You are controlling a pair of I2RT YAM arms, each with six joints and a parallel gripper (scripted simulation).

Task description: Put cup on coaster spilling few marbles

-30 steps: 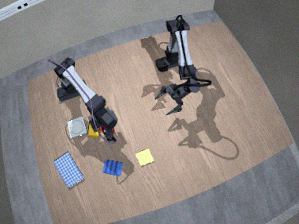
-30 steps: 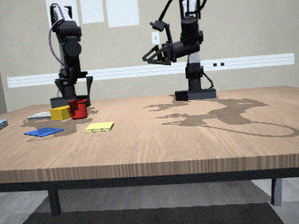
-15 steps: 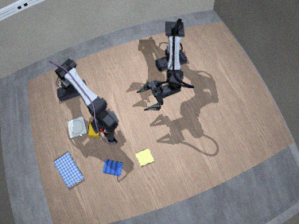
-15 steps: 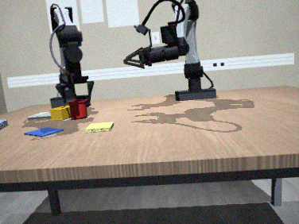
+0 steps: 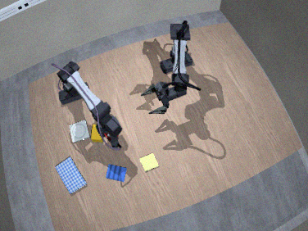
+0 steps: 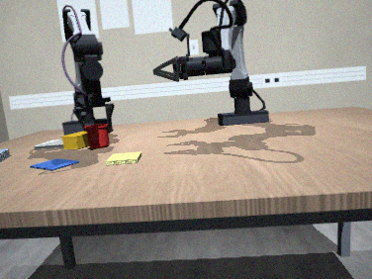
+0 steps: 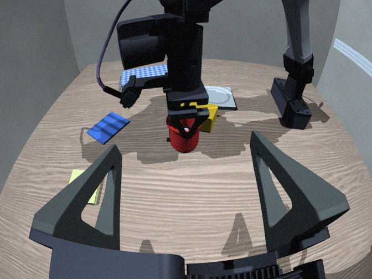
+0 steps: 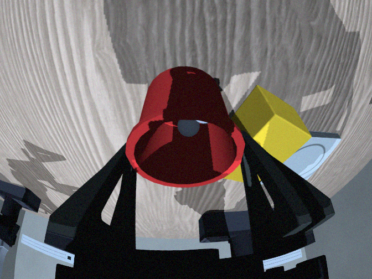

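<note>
Right end effector (image 5: 112, 141) (image 6: 99, 127) (image 7: 185, 132) (image 8: 185, 140), partly closed, straddles red cup (image 5: 106, 136) (image 6: 102, 138) (image 7: 184, 144) (image 8: 187, 96), probably for upright lift; firm grip, cannot tell. Left end effector (image 5: 146, 103) (image 6: 157, 73) (image 7: 184, 139) wide open, holding nothing.
</note>
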